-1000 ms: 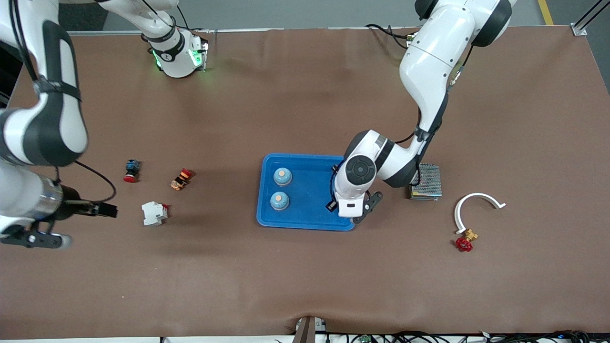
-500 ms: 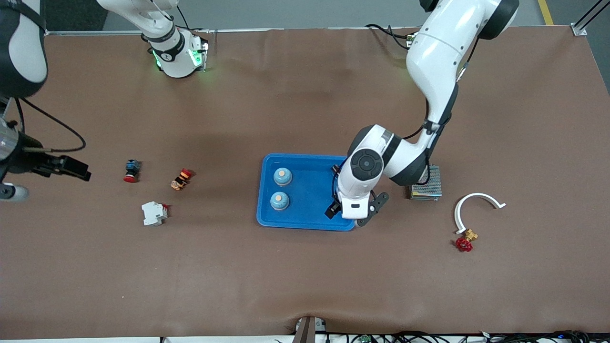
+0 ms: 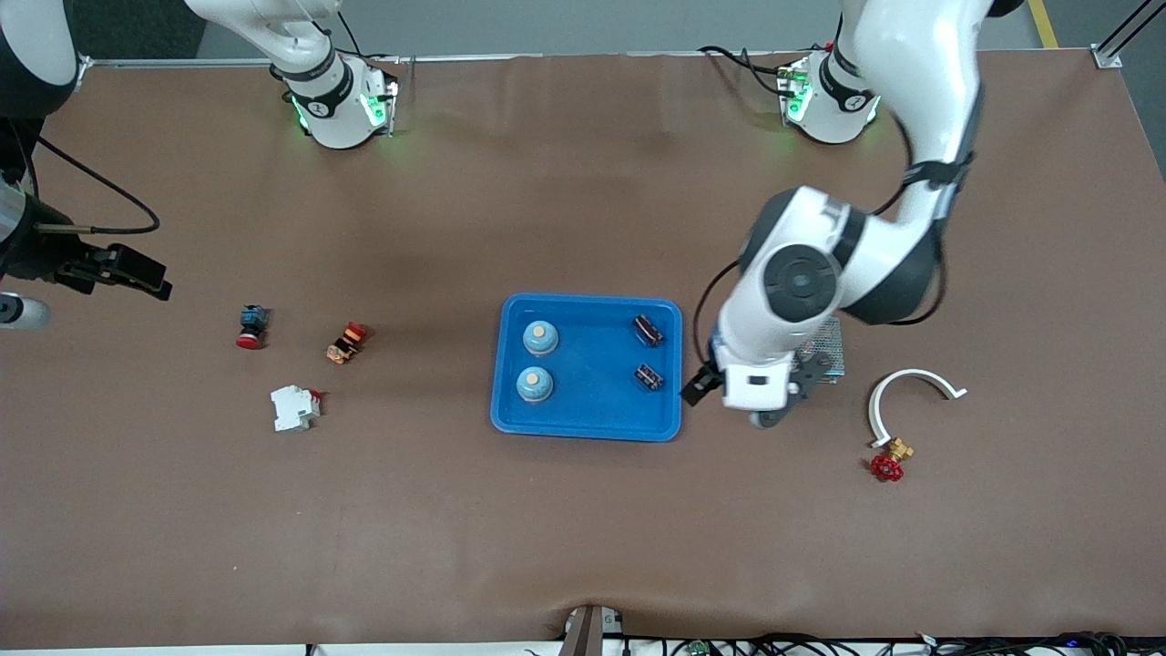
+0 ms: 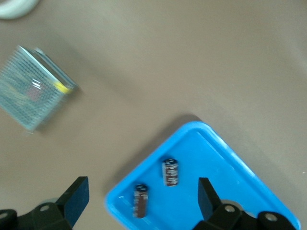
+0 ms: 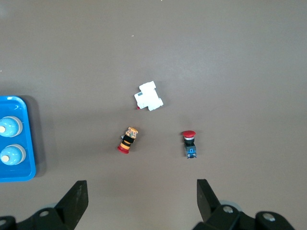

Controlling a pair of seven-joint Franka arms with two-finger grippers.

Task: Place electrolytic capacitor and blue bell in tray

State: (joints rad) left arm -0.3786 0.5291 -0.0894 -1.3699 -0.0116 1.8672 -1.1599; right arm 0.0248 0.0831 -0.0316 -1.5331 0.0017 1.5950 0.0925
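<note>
Two capacitors (image 3: 648, 353) and two bells (image 3: 537, 361) are lying in the tray (image 3: 588, 428). My left gripper (image 3: 761, 415) is hanging empty, fingers apart, over the table beside the tray; my right gripper (image 5: 139, 203) is waiting, also spread wide, at its end.

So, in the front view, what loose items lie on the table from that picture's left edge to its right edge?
Blue-and-red push button → white breaker block → orange-and-red switch → blue tray holding two bells and two capacitors → grey mesh box → red-handled valve → white curved bracket.
</note>
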